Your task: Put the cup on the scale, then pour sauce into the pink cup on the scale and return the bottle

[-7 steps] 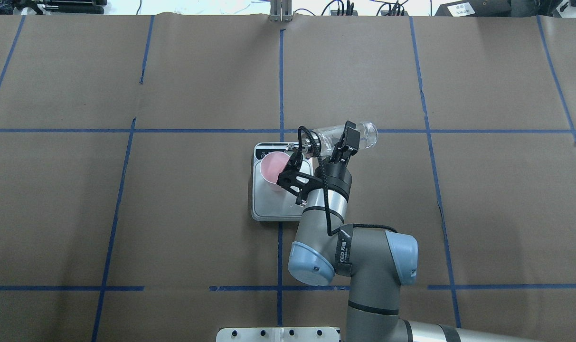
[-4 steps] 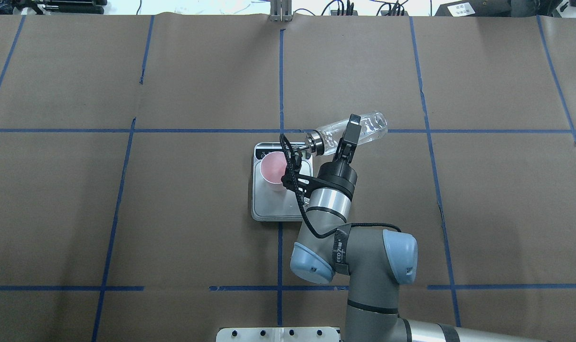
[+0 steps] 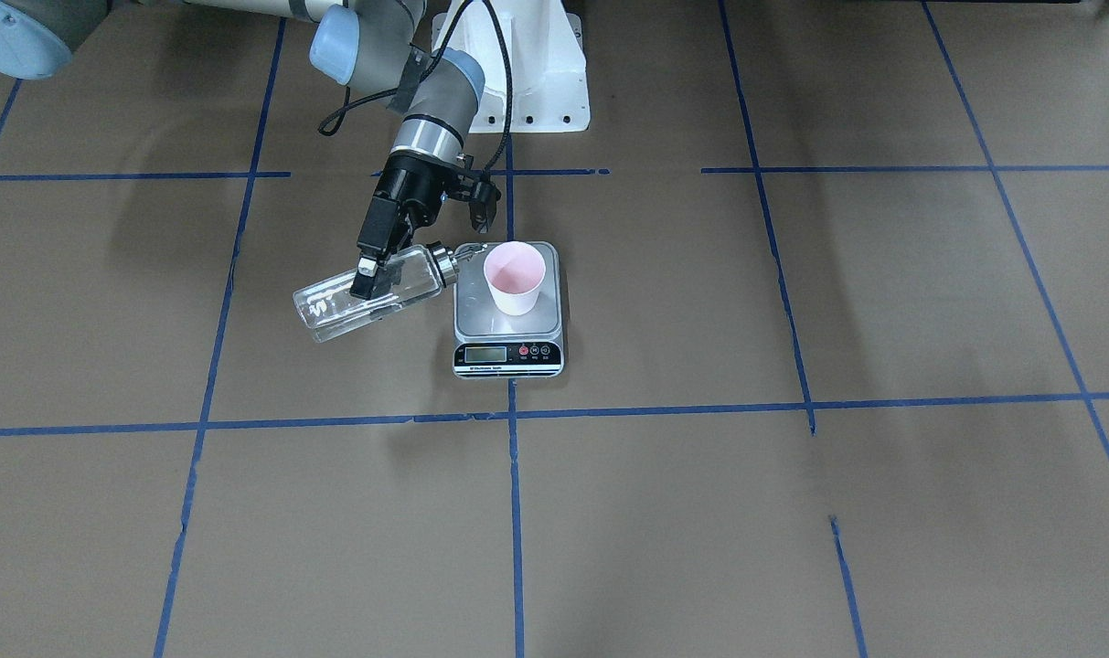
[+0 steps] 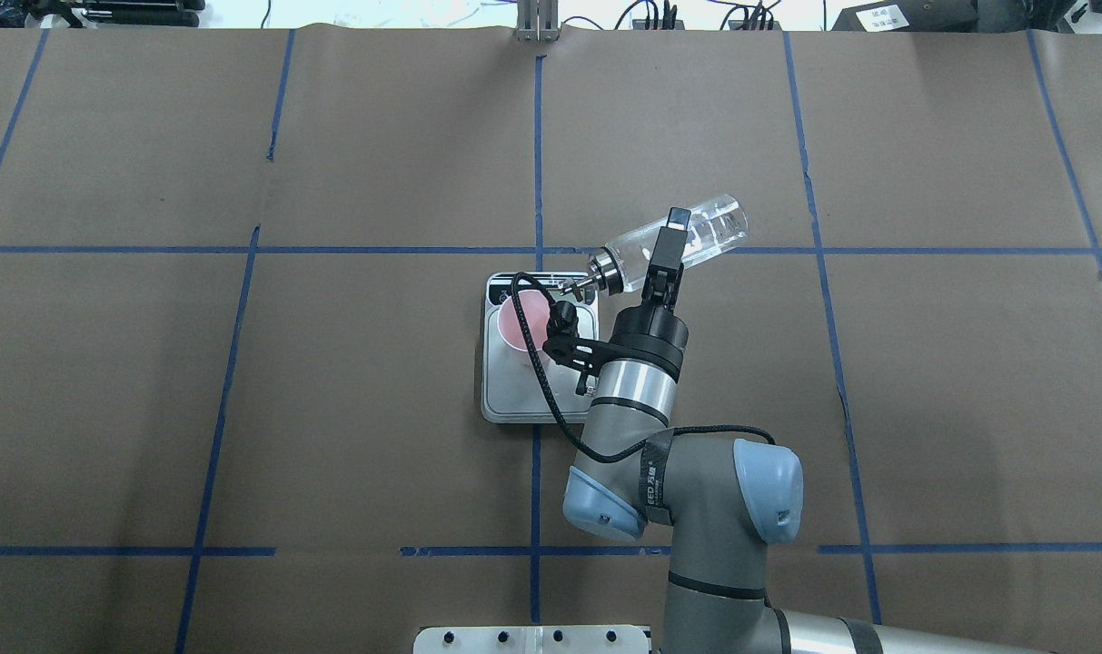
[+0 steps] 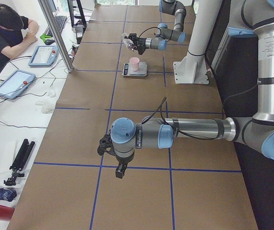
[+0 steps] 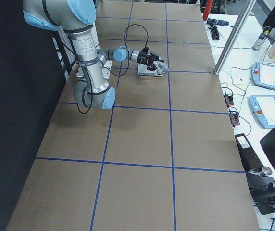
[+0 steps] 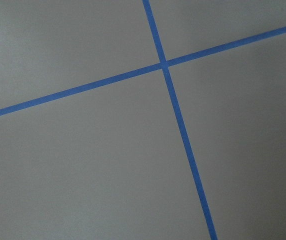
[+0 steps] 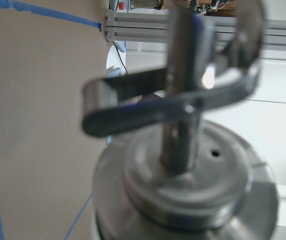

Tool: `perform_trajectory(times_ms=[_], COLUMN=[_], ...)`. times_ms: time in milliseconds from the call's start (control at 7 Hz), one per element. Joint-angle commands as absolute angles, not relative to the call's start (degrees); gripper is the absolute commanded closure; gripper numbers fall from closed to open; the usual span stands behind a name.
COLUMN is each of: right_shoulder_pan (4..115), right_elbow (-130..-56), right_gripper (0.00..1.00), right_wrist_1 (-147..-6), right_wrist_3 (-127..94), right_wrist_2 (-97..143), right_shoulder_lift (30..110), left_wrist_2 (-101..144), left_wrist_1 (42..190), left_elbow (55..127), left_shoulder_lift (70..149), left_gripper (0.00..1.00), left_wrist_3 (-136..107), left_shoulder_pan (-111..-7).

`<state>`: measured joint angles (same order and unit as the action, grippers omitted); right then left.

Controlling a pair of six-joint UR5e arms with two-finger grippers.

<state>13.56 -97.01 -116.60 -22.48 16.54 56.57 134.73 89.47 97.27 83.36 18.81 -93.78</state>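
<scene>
The pale pink cup (image 4: 521, 320) stands upright on the silver-grey scale (image 4: 514, 400), towards its display end; both also show in the front view, cup (image 3: 515, 274) and scale (image 3: 508, 356). My right gripper (image 4: 670, 245) is shut on the clear glass bottle (image 4: 700, 234) around its body. The bottle lies tilted, spout pointing at the cup from just off the scale's right edge, base away. In the front view the bottle (image 3: 330, 306) shows beside the scale. The right wrist view shows the silver pourer cap (image 8: 183, 185), blurred. My left gripper (image 5: 119, 171) hangs far off; I cannot tell its state.
Brown paper with blue tape lines covers the table (image 4: 242, 409). The white robot pedestal (image 3: 517, 82) stands behind the scale. An aluminium post (image 4: 537, 27) sits at the far edge. An operator (image 5: 7, 33) sits at a side desk with tablets.
The right wrist has turned and drawn right. The bottle's spout has moved back off the cup's rim, and its base has swung further away. Cup and scale have not moved.
</scene>
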Motion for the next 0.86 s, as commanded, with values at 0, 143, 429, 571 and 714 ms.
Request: perform_trajectory(times_ms=[0,143,429,571,714], right_shoulder_pan=[13.6,13.7,13.7,13.7,13.7], right_elbow=[-96.7,-96.7,-96.7,-96.7,-96.7], right_gripper=[1.00,1.00,1.00,1.00,1.00], right_wrist_1=[-116.6,-116.6,-116.6,-116.6,-116.6], right_wrist_3=[-21.0,-19.5,-19.5,-19.5,-19.5], right_wrist_2=[14.9,14.4,14.2,14.2,14.2], right_shoulder_lift=[56.7,56.7,56.7,56.7,56.7], left_wrist_2=[134.7,134.7,134.7,134.7,134.7], left_wrist_1=[89.5,89.5,89.5,89.5,89.5], left_elbow=[97.2,97.2,97.2,97.2,97.2], left_shoulder_lift=[83.4,83.4,83.4,83.4,83.4], left_gripper=[0.00,0.00,0.00,0.00,0.00], left_wrist_3=[18.8,18.8,18.8,18.8,18.8], left_shoulder_pan=[-93.8,-93.8,-93.8,-93.8,-93.8])
